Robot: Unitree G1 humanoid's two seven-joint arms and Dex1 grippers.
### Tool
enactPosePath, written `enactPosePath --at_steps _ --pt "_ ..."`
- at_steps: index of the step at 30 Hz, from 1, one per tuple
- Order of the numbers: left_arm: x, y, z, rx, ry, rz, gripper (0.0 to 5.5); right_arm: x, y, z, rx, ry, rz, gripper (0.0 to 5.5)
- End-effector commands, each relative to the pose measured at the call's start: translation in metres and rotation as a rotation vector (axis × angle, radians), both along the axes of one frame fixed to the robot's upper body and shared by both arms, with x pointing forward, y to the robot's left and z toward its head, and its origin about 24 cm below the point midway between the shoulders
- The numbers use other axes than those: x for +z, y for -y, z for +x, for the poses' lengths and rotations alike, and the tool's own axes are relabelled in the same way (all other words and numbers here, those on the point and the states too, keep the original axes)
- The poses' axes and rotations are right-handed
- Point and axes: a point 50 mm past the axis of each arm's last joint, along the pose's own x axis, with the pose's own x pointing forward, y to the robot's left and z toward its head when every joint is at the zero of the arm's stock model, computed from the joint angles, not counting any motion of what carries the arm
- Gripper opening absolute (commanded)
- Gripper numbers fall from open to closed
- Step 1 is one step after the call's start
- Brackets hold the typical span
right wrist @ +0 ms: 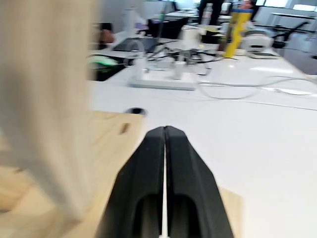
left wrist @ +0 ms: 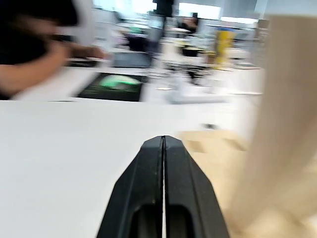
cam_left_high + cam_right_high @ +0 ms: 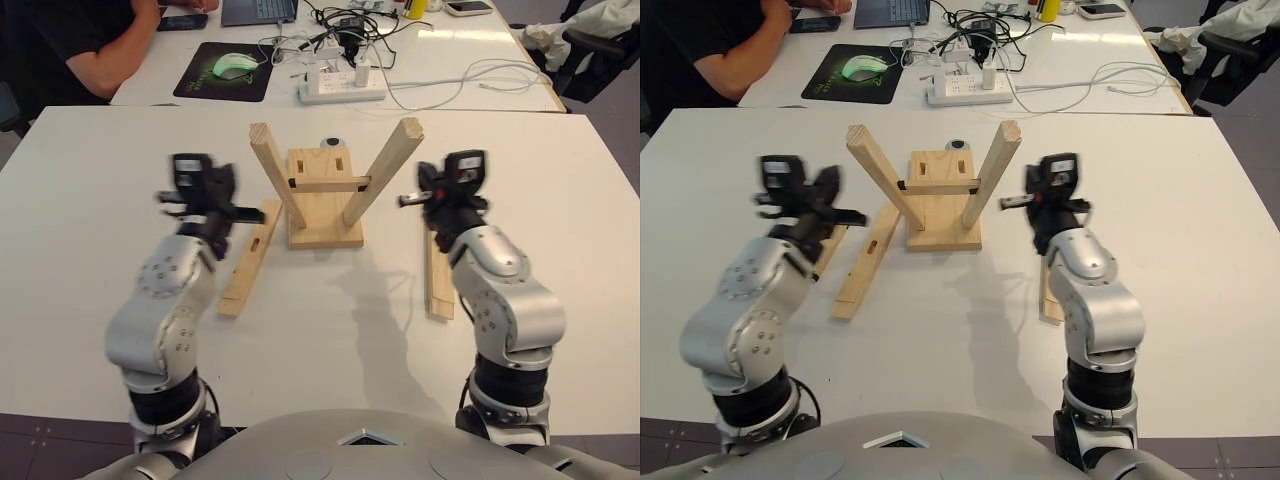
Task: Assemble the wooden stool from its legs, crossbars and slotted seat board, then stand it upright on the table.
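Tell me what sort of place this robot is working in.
Probably an office or lab workspace. The white table with the half-built stool adjoins a desk carrying a power strip with tangled cables, a mouse and a laptop.

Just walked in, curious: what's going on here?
The robot is mid-assembly. The pale slotted seat board lies on the white table, two wooden legs standing in it, joined by a crossbar. Three wooden pieces lie loose alongside. The left gripper and right gripper flank it, shut and empty.
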Motion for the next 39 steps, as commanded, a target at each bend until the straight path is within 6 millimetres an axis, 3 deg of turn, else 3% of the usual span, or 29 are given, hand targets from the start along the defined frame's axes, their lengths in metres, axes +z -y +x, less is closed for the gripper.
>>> enactPosePath --at_steps 1,3,5,7,8,10,11,12,14,18,22,26,30,35,39 --pt "0.018 -0.036 -0.009 0.215 0.131 0.07 0.02 0.009 0.02 0.002 -0.124 0.058 -0.009 0.0" --pt "0.028 -0.042 -0.013 0.275 0.207 0.1 0.02 0.013 0.022 0.002 -0.144 0.081 0.0 0.0" --pt "0.029 -0.034 -0.009 0.234 0.218 0.086 0.02 0.014 0.009 0.004 -0.066 0.094 0.036 0.0" --pt "0.012 0.004 0.002 -0.003 0.113 -0.038 0.02 0.014 -0.02 0.003 0.113 0.084 0.062 0.0" --pt "0.004 0.033 0.005 -0.196 0.043 -0.046 0.02 0.011 -0.043 0.0 0.286 0.055 0.025 0.0" --pt "-0.01 0.086 -0.003 -0.535 -0.102 -0.109 0.02 0.0 -0.072 -0.014 0.516 -0.027 -0.064 0.0" --pt "-0.018 0.111 -0.016 -0.723 -0.195 -0.114 0.02 -0.005 -0.084 -0.024 0.615 -0.072 -0.069 0.0" --pt "-0.021 0.123 -0.026 -0.81 -0.233 -0.127 0.02 -0.006 -0.089 -0.029 0.661 -0.087 -0.077 0.0" --pt "-0.025 0.118 -0.028 -0.791 -0.264 -0.087 0.02 -0.008 -0.087 -0.029 0.635 -0.104 -0.033 0.0" --pt "-0.032 0.084 -0.017 -0.605 -0.299 0.019 0.02 -0.017 -0.065 -0.019 0.499 -0.151 -0.076 0.0" --pt "-0.052 0.042 -0.016 -0.481 -0.396 0.221 0.02 -0.033 -0.047 -0.016 0.432 -0.241 -0.1 0.0" --pt "-0.052 0.025 -0.016 -0.508 -0.413 0.253 0.02 -0.043 -0.032 -0.009 0.411 -0.265 -0.149 0.0" --pt "-0.055 0.001 -0.018 -0.601 -0.497 0.271 0.02 -0.045 -0.033 0.009 0.511 -0.193 -0.183 0.0" --pt "-0.034 -0.023 0.005 -0.53 -0.352 0.335 0.02 -0.062 -0.032 0.037 0.531 -0.152 -0.216 0.0" --pt "-0.004 -0.038 0.027 -0.362 -0.12 0.331 0.02 -0.075 -0.029 0.079 0.509 -0.152 -0.25 0.0"
